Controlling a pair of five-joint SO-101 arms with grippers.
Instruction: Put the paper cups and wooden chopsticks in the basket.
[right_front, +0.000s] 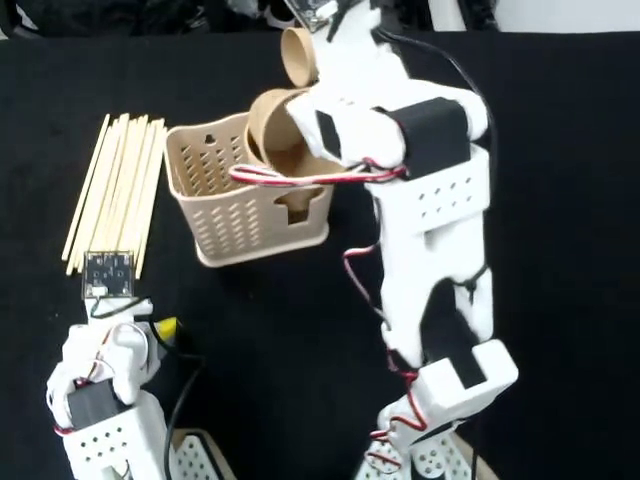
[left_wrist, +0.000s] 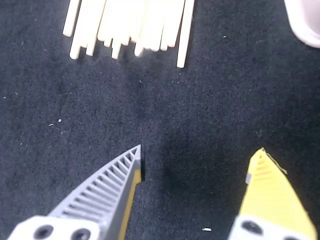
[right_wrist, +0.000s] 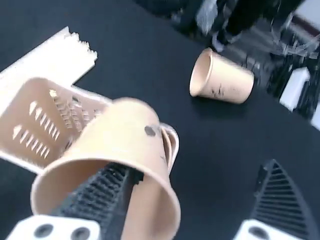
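Paper cups first: one cup (right_wrist: 120, 135) sits slipped over a single finger of the right gripper (right_wrist: 195, 167). Its jaws are spread wide, and the other finger stands clear of the cup wall. I see that cup tilted above the basket (right_front: 240, 215), over the corner nearest the right arm. A second cup (right_front: 298, 55) lies on its side on the desk (right_front: 560, 200), just beyond the basket. Wooden chopsticks (right_front: 115, 185) lie in a loose bundle on the desk beside the basket, on the side away from the right arm. My left gripper (left_wrist: 200, 150) hangs over bare desk near the chopstick ends, jaws spread, holding nothing.
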